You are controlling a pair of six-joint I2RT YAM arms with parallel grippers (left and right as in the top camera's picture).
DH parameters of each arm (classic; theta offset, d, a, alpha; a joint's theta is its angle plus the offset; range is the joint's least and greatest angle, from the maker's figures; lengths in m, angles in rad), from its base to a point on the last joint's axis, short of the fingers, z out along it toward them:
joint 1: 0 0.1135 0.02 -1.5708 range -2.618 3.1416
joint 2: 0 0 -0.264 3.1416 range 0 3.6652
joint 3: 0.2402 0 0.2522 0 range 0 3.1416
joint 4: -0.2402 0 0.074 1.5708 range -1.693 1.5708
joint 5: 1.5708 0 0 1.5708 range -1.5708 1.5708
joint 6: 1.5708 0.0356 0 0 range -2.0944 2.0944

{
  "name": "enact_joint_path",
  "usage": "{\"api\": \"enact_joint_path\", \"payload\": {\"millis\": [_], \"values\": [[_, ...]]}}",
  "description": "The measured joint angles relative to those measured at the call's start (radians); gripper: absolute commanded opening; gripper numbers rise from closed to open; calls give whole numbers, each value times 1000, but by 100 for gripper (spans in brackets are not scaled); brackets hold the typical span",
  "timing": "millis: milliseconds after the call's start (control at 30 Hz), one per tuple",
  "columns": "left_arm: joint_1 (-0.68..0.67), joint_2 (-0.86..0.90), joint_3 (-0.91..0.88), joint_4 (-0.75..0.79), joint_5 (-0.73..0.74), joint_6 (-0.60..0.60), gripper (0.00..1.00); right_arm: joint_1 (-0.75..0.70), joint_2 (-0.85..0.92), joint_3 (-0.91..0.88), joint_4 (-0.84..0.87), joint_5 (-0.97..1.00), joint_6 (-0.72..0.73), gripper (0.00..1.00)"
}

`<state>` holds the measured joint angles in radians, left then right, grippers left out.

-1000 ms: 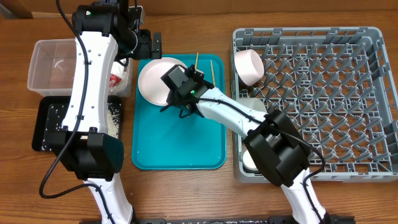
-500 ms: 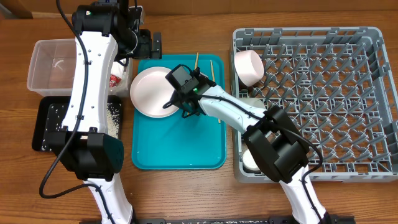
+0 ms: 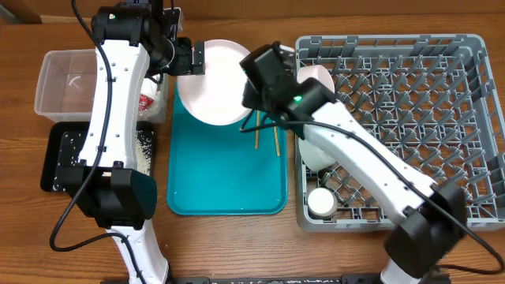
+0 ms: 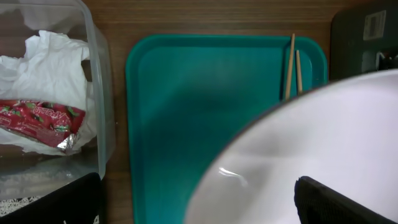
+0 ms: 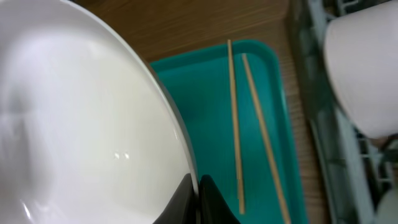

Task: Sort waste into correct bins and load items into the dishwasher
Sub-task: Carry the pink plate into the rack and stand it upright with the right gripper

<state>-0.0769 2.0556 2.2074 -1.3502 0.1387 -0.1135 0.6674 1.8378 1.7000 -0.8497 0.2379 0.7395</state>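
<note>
My right gripper (image 5: 198, 186) is shut on the rim of the white plate (image 3: 213, 83), holding it tilted above the back of the teal tray (image 3: 229, 185). The left gripper (image 3: 189, 57) is open beside the plate's left edge, and the plate (image 4: 311, 155) lies partly between its black fingers (image 4: 348, 202). Two chopsticks (image 5: 236, 124) lie on the tray's right side. The red wrapper (image 4: 43, 118) and white napkin (image 4: 46, 59) lie in the clear tub (image 3: 55, 79). Rice grains (image 3: 144, 142) are scattered on the black tray (image 3: 47, 162).
The grey dish rack (image 3: 410, 118) fills the right side. It holds a white bowl (image 3: 316, 83) at its back left corner and a small white cup (image 3: 321, 203) at its front left. The right arm reaches across the rack's left edge.
The right gripper shut on the plate's rim and lifted the plate off the tray, up and toward the back. The left arm has not moved.
</note>
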Motion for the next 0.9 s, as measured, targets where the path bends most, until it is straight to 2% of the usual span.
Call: {"api": "enact_joint_path", "payload": {"millis": [300,500,633,733,900], "values": [[0,0,0,0,0,0,100,0,-40,-4,-154,219,-56,4],[0,0,0,0,0,0,100,0,-214,-4,-311,542,-196,4],[0,0,0,0,0,0,100,-7,-205,-4,-408,785,-252,4],[0,0,0,0,0,0,100,-59,-177,-4,-435,924,-271,4],[0,0,0,0,0,0,100,-198,-105,-4,-433,984,-276,4]]}}
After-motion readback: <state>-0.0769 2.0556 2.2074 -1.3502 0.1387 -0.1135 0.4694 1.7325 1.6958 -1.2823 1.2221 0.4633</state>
